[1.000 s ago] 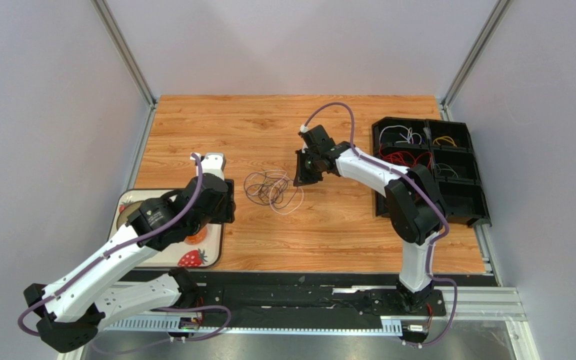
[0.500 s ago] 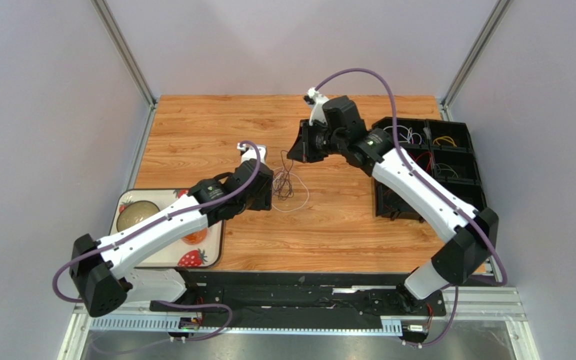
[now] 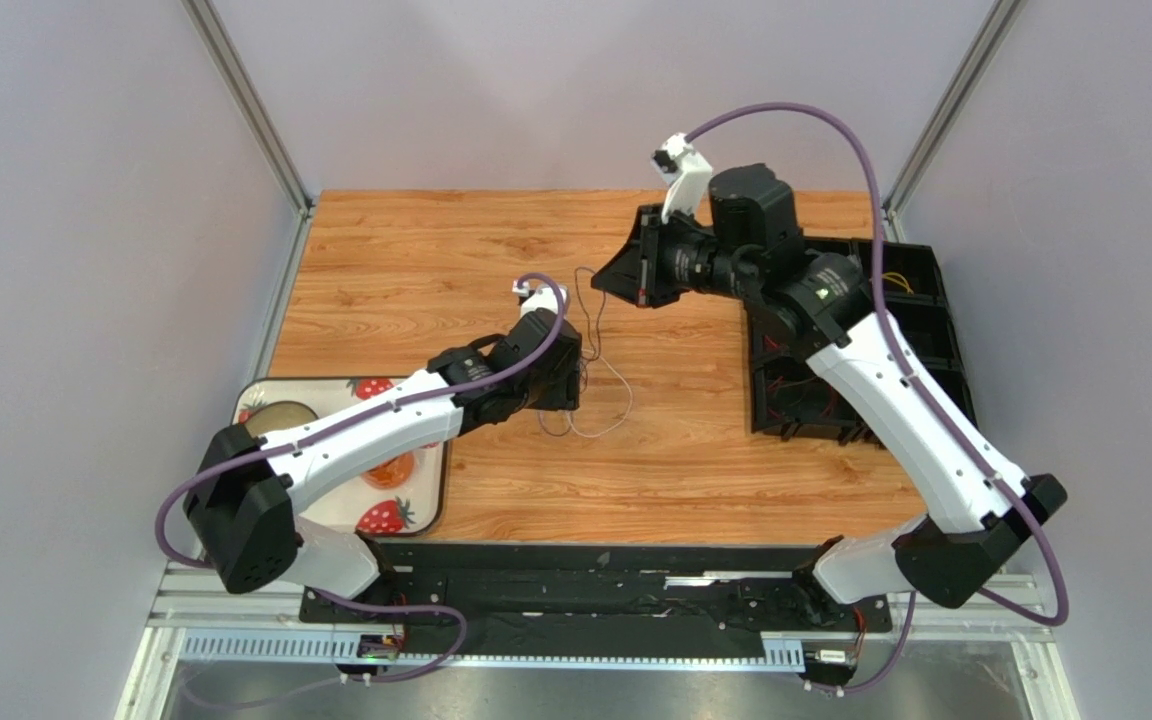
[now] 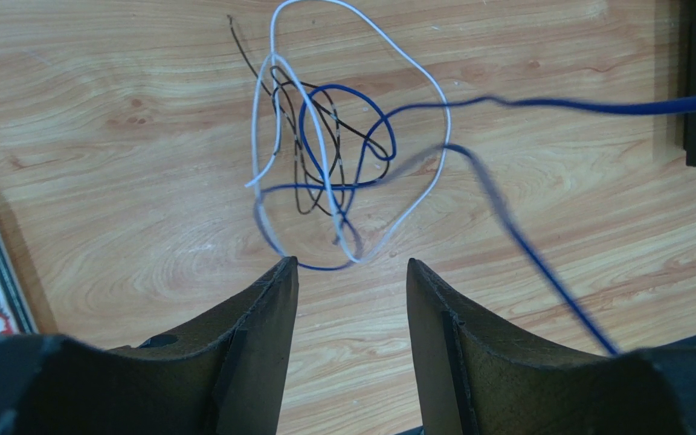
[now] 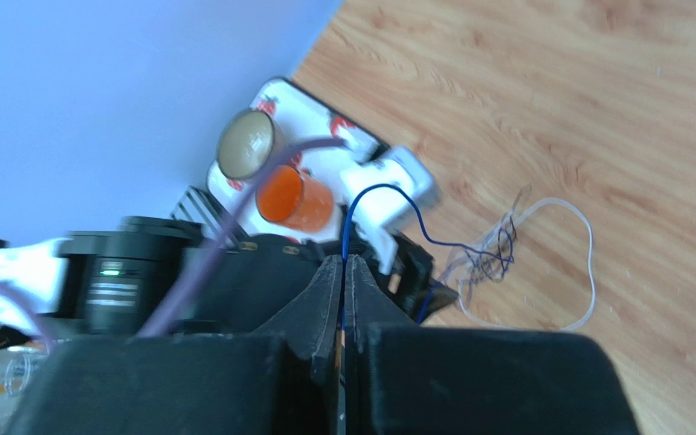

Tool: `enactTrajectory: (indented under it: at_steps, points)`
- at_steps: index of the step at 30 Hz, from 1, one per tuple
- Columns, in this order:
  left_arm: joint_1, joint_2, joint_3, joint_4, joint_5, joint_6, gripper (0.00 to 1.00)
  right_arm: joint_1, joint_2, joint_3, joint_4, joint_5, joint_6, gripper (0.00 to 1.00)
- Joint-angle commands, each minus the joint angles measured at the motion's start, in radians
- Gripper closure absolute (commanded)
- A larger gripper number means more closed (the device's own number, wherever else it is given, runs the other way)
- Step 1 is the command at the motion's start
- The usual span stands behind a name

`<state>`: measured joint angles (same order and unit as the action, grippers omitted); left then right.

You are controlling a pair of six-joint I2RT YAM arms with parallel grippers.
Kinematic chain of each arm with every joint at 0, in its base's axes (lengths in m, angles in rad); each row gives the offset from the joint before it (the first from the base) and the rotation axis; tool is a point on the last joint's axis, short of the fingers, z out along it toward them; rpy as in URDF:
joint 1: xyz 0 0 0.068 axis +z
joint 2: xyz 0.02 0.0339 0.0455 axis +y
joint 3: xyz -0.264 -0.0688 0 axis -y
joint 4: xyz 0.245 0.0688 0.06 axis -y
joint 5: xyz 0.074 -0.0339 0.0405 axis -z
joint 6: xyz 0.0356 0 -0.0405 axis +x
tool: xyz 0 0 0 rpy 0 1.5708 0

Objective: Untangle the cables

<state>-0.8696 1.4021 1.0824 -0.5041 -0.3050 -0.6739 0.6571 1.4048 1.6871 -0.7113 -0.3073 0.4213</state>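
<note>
The cables (image 4: 324,154) lie as a loose knot of white, blue and dark wire on the wooden table, just beyond my left gripper (image 4: 350,265). That gripper is open, with bare wood between its fingers (image 4: 270,308). A blue cable (image 4: 597,106) runs loosely out of the knot toward the upper right. My right gripper (image 5: 343,263) is shut on this blue cable (image 5: 388,192) and holds it above the table. In the top view the right gripper (image 3: 605,282) hangs behind the cables (image 3: 605,393), and the left gripper (image 3: 573,387) sits at their left edge.
A black compartment bin (image 3: 920,393) with more wires stands at the right edge. A white strawberry-print tray (image 3: 414,507) at the near left carries an orange cup (image 5: 293,198) and a bowl (image 5: 247,143). The left arm spans from the tray to the knot.
The right arm rose and moved back, drawing the blue cable out of the knot. The left arm reached right to the knot, which slid right.
</note>
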Motion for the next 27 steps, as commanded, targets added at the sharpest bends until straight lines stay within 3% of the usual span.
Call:
enactTrajectory:
  at_steps: [1, 14, 19, 27]
  points:
    - [0.003, 0.040, 0.008, 0.093, 0.032, -0.035, 0.44, 0.001, -0.069, 0.143, 0.016, 0.002, 0.013, 1.00]
    - [0.003, 0.231, 0.057, 0.171, 0.066, -0.053, 0.47, -0.001, -0.070, 0.400, 0.006, -0.049, 0.079, 1.00]
    - [0.003, 0.241, 0.056, 0.164, 0.063, -0.061, 0.50, -0.001, -0.040, 0.561, -0.010, -0.038, 0.083, 1.00]
    - [0.003, 0.175, -0.001, 0.138, 0.021, -0.062, 0.50, -0.002, -0.055, 0.591, 0.116, 0.045, 0.050, 1.00]
